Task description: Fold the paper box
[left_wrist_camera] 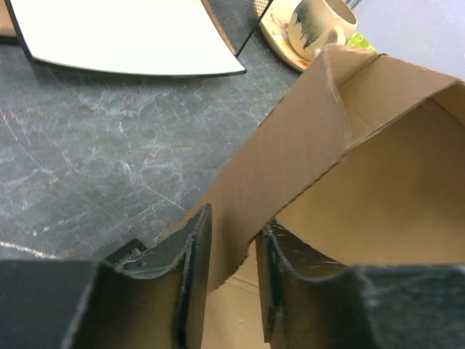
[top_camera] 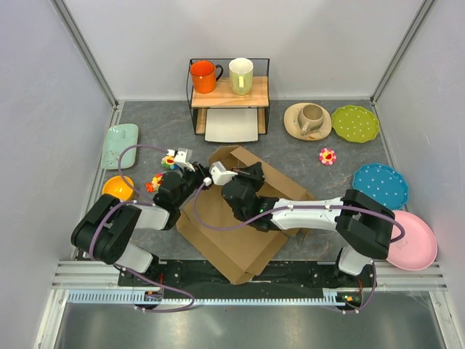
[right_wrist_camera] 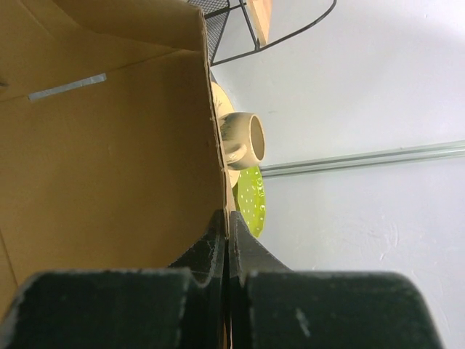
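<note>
The paper box [top_camera: 225, 236], a die-cut blank of plain brown corrugated cardboard, lies mid-table between my two arms, partly erected, with its far end lifted.

My right gripper [right_wrist_camera: 227, 218] has its jaws pressed together on the edge of an upright side wall [right_wrist_camera: 109, 145]. My left gripper [left_wrist_camera: 231, 222] has its jaws spread slightly, and the raised flap [left_wrist_camera: 305, 138] passes loosely between them.

Procedure, as I judge it:
- Hold the right pinch firm as the anchor.
- Seat the left jaws close to the crease.
- Fold along the score line, never across the fluting.

Risk: an unheld flap may spring back.
</note>
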Controlling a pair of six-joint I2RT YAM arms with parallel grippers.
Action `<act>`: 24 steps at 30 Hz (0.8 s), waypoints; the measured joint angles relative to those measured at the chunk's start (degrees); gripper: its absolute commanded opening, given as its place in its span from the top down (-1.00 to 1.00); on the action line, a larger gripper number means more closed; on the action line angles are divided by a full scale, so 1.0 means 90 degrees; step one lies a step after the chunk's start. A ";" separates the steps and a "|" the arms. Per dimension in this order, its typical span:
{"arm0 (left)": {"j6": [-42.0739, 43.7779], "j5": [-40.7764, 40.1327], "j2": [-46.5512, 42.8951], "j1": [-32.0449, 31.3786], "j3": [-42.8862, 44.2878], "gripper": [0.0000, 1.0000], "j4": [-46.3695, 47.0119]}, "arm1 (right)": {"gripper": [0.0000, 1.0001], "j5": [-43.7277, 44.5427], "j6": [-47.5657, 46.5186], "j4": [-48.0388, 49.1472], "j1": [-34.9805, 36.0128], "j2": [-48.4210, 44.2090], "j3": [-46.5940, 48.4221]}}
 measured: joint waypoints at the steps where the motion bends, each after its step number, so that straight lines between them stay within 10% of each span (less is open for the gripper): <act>1: -0.0056 -0.0005 -0.0007 -0.0002 -0.0017 0.08 -0.0051 | 1.00 0.0017 -0.0024 0.0061 0.0029 -0.0005 -0.0032; 24: 0.0131 -0.0289 -0.1073 -0.0005 0.0034 0.03 -0.1581 | 1.00 -0.0221 -0.1280 0.0410 0.0073 -0.0291 -0.0641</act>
